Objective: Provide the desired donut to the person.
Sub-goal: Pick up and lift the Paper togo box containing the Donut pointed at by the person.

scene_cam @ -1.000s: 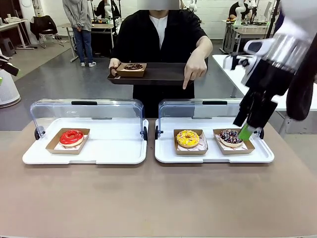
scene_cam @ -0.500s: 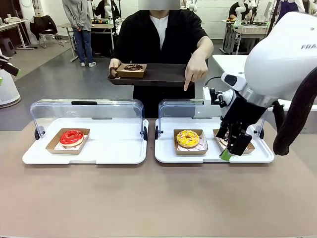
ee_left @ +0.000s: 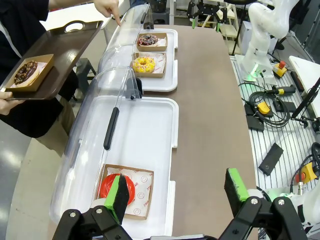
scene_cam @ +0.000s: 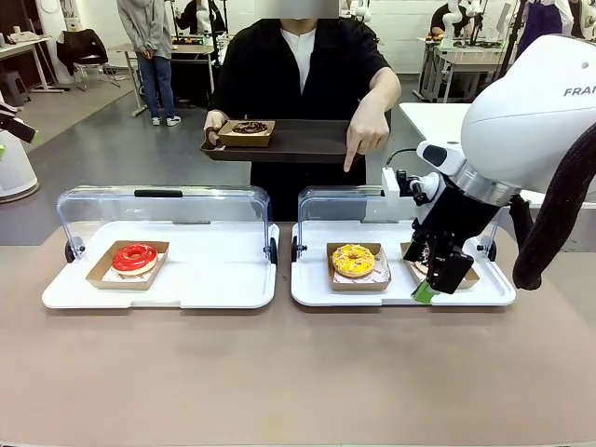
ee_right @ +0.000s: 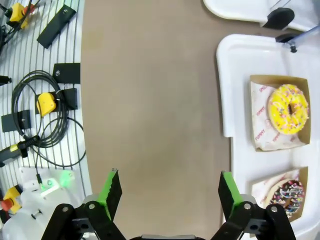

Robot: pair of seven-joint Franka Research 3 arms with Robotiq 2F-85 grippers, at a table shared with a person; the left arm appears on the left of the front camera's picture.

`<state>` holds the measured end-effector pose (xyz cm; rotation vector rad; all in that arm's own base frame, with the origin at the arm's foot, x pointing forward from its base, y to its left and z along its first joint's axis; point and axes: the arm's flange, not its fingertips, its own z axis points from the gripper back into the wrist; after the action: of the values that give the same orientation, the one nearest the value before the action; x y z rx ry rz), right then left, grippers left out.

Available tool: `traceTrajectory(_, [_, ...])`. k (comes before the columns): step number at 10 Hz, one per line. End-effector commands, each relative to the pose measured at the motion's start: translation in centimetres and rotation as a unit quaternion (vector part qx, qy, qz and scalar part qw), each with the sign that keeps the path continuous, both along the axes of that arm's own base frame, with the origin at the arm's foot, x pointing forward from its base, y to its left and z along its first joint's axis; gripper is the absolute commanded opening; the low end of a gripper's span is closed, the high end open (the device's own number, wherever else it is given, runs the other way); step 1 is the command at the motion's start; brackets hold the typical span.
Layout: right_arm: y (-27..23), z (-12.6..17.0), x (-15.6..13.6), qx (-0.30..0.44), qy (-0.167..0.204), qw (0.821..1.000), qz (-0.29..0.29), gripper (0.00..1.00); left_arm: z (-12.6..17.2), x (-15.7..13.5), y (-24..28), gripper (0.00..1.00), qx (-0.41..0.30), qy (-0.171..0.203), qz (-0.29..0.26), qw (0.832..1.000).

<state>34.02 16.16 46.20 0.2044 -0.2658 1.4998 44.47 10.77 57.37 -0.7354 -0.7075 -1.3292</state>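
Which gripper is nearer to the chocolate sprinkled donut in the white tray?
Right. The right gripper hangs open just beside the chocolate sprinkled donut, at its tray's near edge. The left gripper is open high up at the far left, well away.

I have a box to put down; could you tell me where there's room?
Bare: the table before both trays, and the left tray right of the red donut. Crowded: the right tray: yellow donut, sprinkled donut, right gripper close.

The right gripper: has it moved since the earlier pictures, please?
Yes. The right gripper has come down and leftward to the near rim of the right tray, closer to the yellow donut.
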Motion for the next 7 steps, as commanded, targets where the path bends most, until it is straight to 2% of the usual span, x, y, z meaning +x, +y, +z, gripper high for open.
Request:
traceTrajectory(1, [0.3,0.0,-0.2,-0.010,-0.004,1.000,-0.007,1.00,0.1,-0.1,0.0,1.00,-0.003,0.000,-0.001,1.000])
traceTrajectory(3, [0.0,0.1,-0.1,0.000,-0.001,1.000,0.001,1.00,0.1,-0.1,0.0,1.00,-0.003,0.000,-0.001,1.000])
traceTrajectory(4, [1.6,-0.9,0.7,-0.024,0.005,1.000,-0.003,1.00,0.1,-0.1,0.0,1.00,-0.003,0.000,-0.001,1.000])
traceTrajectory(7, [5.8,-3.9,5.1,-0.079,0.021,0.996,-0.023,1.00,0.1,-0.1,0.0,1.00,-0.003,0.000,-0.001,1.000])
